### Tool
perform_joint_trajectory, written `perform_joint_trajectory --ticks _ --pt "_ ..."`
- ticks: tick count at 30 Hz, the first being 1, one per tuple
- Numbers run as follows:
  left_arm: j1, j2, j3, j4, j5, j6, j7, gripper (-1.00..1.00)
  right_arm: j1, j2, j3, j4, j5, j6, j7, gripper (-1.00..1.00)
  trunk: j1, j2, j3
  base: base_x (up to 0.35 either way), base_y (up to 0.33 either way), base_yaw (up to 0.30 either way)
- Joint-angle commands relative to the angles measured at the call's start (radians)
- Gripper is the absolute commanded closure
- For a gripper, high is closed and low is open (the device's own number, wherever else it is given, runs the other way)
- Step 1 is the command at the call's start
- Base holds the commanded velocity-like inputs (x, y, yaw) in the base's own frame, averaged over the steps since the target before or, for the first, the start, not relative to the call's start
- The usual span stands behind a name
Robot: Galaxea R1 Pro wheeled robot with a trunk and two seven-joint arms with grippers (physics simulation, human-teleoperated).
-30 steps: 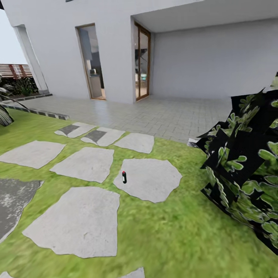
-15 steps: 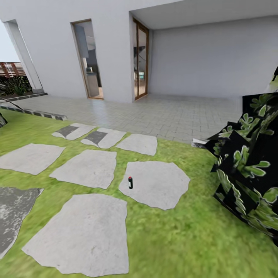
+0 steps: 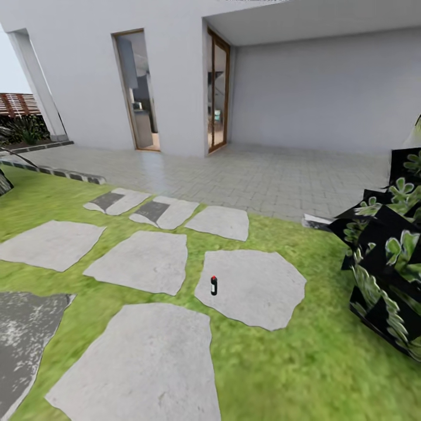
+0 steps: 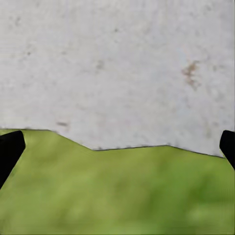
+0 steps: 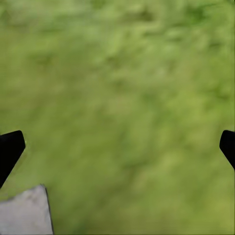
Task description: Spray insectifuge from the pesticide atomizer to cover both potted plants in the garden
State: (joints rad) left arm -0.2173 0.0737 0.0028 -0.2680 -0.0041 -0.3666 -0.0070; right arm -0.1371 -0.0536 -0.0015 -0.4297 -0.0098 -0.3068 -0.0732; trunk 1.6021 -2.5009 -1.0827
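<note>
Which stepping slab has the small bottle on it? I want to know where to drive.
The irregular slab right of centre, nearest the dark leafy plant; the bottle stands upright at its left edge. The others are bare.

Matt grey stone slabs (image 3: 251, 286), rough grass lawn (image 3: 304, 374)

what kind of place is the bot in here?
Looks like a house's back garden: green lawn with grey stepping slabs, a tiled terrace by the white house wall, and a brown slat fence at the far left.
</note>
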Motion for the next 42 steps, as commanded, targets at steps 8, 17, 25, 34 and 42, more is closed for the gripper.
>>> perform_joint_trajectory --ticks 8,17,25,34,42 --pt "-0.001 0.0 0.0 0.001 0.0 -0.003 -0.001 -1.0 -0.001 0.0 0.0 0.001 0.0 -0.003 -0.001 -1.0 0.0 0.0 -0.001 0.173 0.297 0.0" --pt "-0.001 0.0 0.0 0.001 0.0 -0.003 -0.001 -1.0 0.0 0.0 0.0 0.0 0.001 -0.003 -0.002 -1.0 0.0 0.0 -0.001 0.173 0.297 0.0" --pt "-0.001 0.0 0.0 0.001 0.0 -0.003 -0.001 -1.0 -0.001 0.0 -0.001 0.0 0.001 -0.003 -0.002 -1.0 0.0 0.0 -0.001 0.173 0.297 0.0" --pt "-0.001 0.0 0.0 0.001 0.0 -0.003 -0.001 -1.0 0.0 0.0 0.0 -0.001 0.0 -0.003 -0.002 -1.0 0.0 0.0 -0.001 0.179 0.289 0.055" --pt "-0.001 0.0 0.0 0.001 0.0 -0.003 -0.001 -1.0 -0.001 0.0 -0.001 -0.001 0.0 -0.003 -0.002 -1.0 0.0 0.0 -0.001 0.224 0.243 0.1"
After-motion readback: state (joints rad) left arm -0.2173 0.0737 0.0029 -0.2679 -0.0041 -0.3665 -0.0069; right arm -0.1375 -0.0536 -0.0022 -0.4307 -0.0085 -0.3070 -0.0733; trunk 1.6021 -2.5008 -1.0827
